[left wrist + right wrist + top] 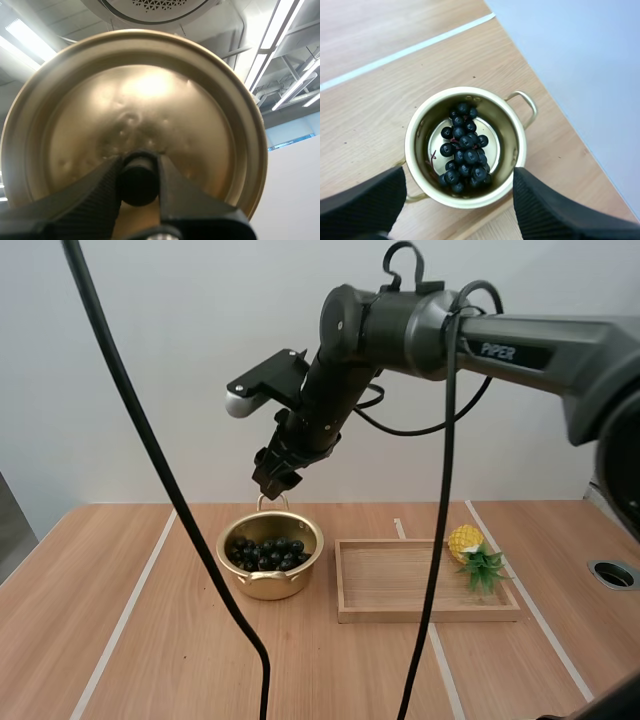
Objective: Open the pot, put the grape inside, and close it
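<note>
Golden pot (506, 134) holds dark grapes (464, 151)

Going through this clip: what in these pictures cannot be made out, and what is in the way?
Left wrist view: the lid, pinched at its knob by the left pincer, blocks all beyond it; where it hangs relative to the pot cannot be told.
Right wrist view: a finger of the open right pincer covers most of one pot handle.
High view: the grapes hide most of the pot's floor.
</note>
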